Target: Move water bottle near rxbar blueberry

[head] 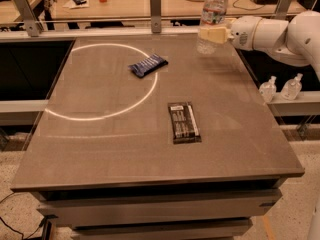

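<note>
The water bottle (213, 9) is a clear ribbed bottle with a white cap and a red-and-blue label. It stands upright over the far right part of the table. My gripper (212, 34) reaches in from the right on a white arm, and its pale fingers (218, 34) are shut around the bottle's lower half. The bottle's base seems a little above the tabletop. The rxbar blueberry (148, 65) is a small dark blue wrapper lying left of the bottle and somewhat nearer the camera, on the arc of a ring of light.
A larger flat black wrapper with white text (184, 122) lies in the middle right of the grey table (100, 149). Two small white bottles (268, 88) stand on a side shelf to the right. A rail with metal posts (155, 4) runs behind the table.
</note>
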